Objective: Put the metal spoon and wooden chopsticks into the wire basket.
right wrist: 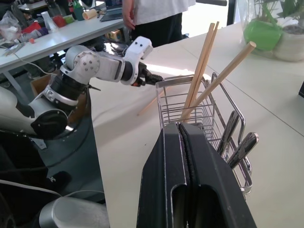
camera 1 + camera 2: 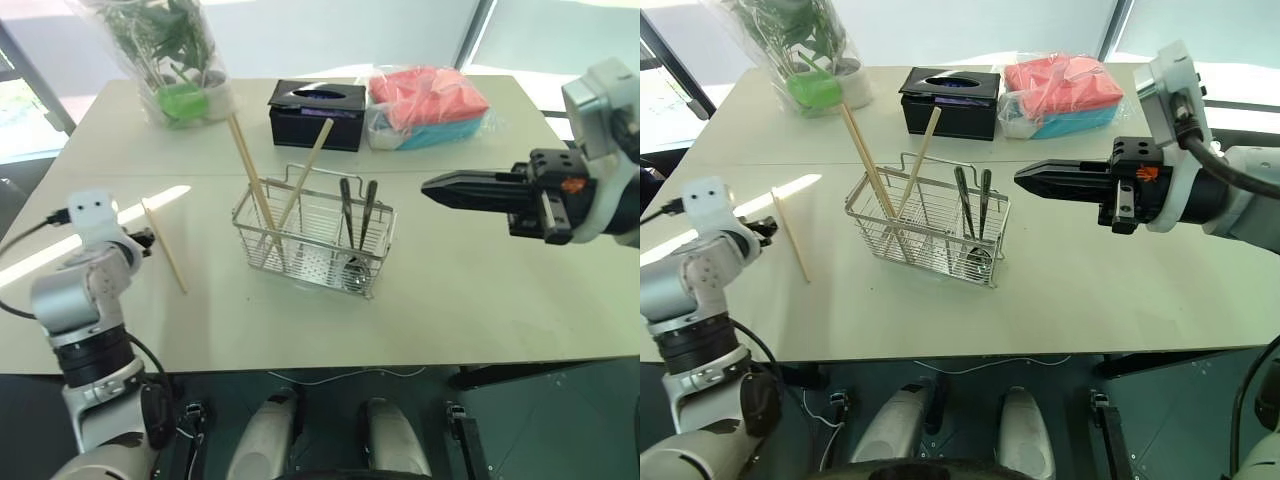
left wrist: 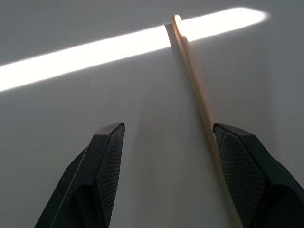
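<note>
- Left gripper point(image 3: 166, 156): jaws released and spread, straddling bare tabletop; the right finger point(image 3: 247, 175) is still above the table and only in the wrist view overlaps the lower end of one loose chopstick point(image 2: 165, 245), which is not yet grasped.
- Loose chopstick: lies flat on the table point(image 2: 470, 300) at roughly 9 o'clock from the wire basket point(image 2: 312, 243), well apart from it, its far end crossing a bright strip of sunlight.
- Wire basket: stands upright near table centre. Three wooden chopsticks point(image 2: 250, 180) already lean in its left compartment; two dark-looking metal utensils point(image 2: 357, 222) stand in its right compartment. Which of these is the metal spoon cannot be told.
- Right gripper point(image 2: 1025, 179): clenched empty, held level above the table at about 3 o'clock from the basket, pointing toward it.
- Black tissue box point(image 2: 317, 113), a potted plant point(image 2: 170, 60) in plastic wrap and a bag of red cloth point(image 2: 428, 102): along the far edge, at 12 o'clock.
- Step in hand, by judgement: pickup of the last loose chopstick.
- Next move calls for: centring the stick between the left fingers, closing, lifting, then carrying it toward 3 o'clock and dropping it into the basket.
</note>
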